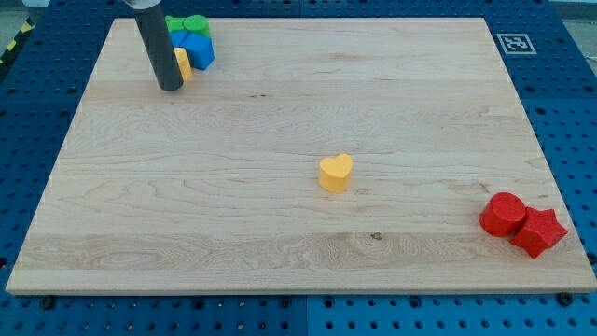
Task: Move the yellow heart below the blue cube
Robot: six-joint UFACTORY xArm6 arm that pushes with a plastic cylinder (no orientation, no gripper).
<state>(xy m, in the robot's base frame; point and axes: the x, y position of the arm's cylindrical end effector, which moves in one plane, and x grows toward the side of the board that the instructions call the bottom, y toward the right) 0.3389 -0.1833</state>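
A yellow heart (335,174) lies near the middle of the wooden board (280,140). A cluster of blocks sits at the view's top left: a blue block (197,50), a green block (187,24) above it, and a yellow-orange block (182,63) partly hidden behind my rod. My tip (170,88) rests on the board just below and left of that cluster, far to the upper left of the yellow heart. I cannot make out the blue block's exact shape.
A red cylinder (503,214) and a red star (538,231) sit together near the board's bottom right corner. A black-and-white marker tag (513,43) lies off the board at the top right. The board rests on a blue perforated table.
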